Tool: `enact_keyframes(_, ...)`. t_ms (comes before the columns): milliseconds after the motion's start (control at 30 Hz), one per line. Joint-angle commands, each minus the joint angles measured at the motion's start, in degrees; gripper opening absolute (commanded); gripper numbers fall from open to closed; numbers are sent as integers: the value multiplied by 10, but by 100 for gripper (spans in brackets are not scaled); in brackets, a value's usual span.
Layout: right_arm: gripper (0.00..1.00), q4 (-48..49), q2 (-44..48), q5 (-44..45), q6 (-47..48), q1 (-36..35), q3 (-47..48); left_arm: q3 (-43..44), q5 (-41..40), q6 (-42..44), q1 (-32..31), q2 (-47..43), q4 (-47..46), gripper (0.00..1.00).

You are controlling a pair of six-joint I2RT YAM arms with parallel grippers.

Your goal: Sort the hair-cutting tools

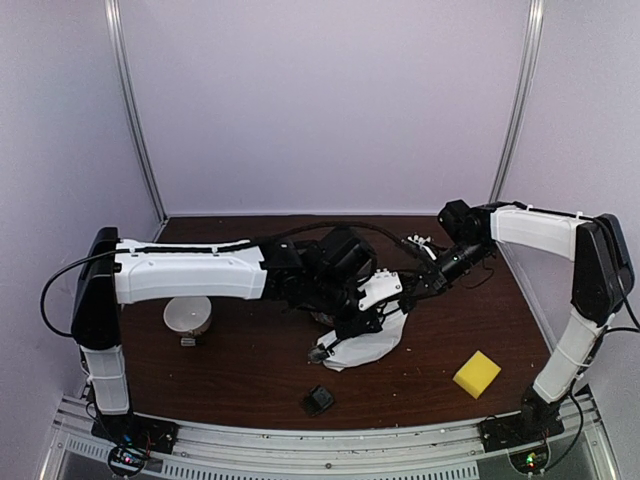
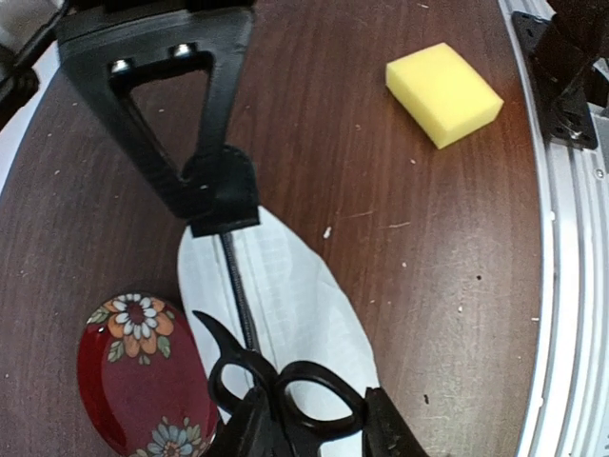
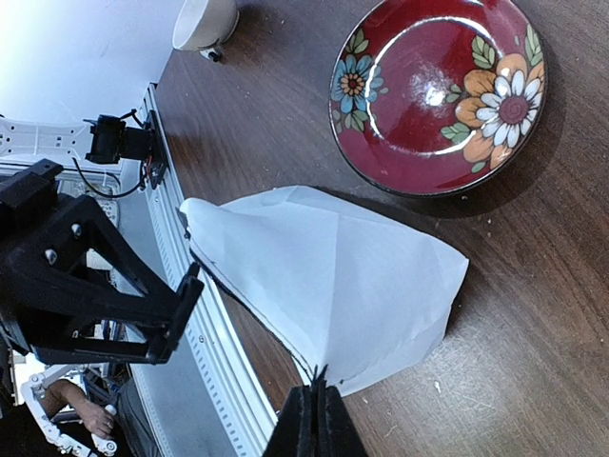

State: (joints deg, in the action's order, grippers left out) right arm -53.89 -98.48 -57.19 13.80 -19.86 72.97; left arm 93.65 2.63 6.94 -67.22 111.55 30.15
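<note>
Looking down from the top camera, we find both arms meeting mid-table over a white pouch [image 1: 372, 345]. A small black clipper attachment [image 1: 319, 400] lies alone near the front edge, well apart from the white bowl [image 1: 188, 314] and the yellow sponge [image 1: 477, 373]. From the left wrist, we see the left gripper [image 2: 314, 433] clenched around the black handle loops of the scissors [image 2: 285, 390], held over the pouch just beside the red plate [image 2: 124, 400]. From the right wrist, the right gripper [image 3: 314, 419] is pinched tight on the pouch's edge; we judge it is steadying the pouch so the scissors can go in.
</note>
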Motion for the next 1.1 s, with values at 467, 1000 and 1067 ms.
enact_keyframes(467, 0, 0, 71, -3, 35, -1, -25, 85, 43, -10, 14, 87, 43, 0)
enact_keyframes(1000, 0, 0, 53, -2, 36, -1, -20, -30, 16, 47, -36, 7, -84, 38)
enact_keyframes(1067, 0, -1, 49, -3, 35, -1, -18, -29, -14, 45, -47, 19, -93, 42)
